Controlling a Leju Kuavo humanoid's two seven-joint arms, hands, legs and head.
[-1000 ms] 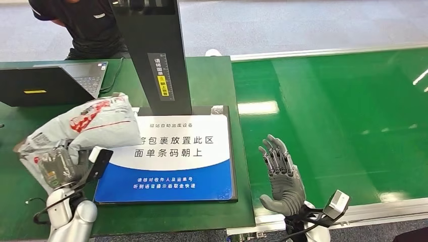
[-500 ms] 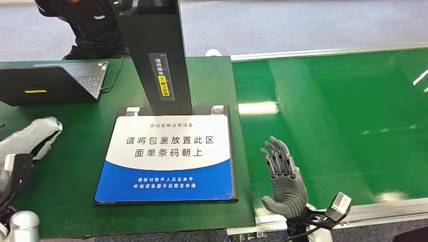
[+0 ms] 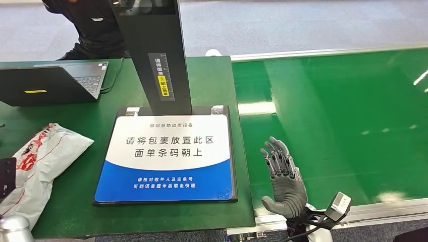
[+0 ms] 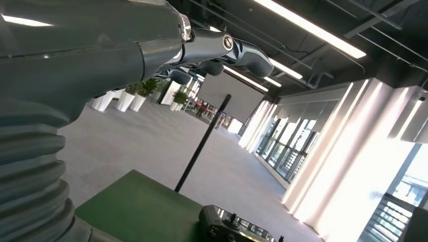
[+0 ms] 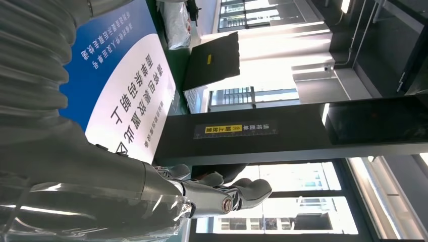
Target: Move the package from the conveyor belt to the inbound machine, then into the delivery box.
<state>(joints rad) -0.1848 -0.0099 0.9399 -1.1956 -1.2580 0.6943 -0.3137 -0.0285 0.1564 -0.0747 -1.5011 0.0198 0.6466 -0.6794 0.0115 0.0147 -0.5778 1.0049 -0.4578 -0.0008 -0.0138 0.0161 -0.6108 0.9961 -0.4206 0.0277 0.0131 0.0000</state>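
Note:
The package [image 3: 44, 160], a white-grey plastic mailer with red print, lies on the green table [image 3: 75, 212] just left of the inbound machine's blue-and-white plate [image 3: 169, 156]. Nothing rests on that plate. My left arm [image 3: 14, 229] shows at the lower left corner, beside the package's near end. In the left wrist view my left hand [image 4: 151, 45] is stretched out with fingers apart and holds nothing. My right hand [image 3: 282, 176] hovers open, fingers pointing up and palm toward my head camera, over the near edge of the green conveyor belt [image 3: 343, 116]; it also shows empty in the right wrist view [image 5: 151, 191].
The machine's black column [image 3: 151, 55] rises behind the plate. An open laptop [image 3: 50, 83] sits at the table's far left, and a person in dark clothes [image 3: 91, 25] stands behind it. A dark controller [image 4: 237, 227] lies on the table.
My left hand carried the package from over the plate's left side out to the left and let it go. The package now lies on the table. My right hand held still.

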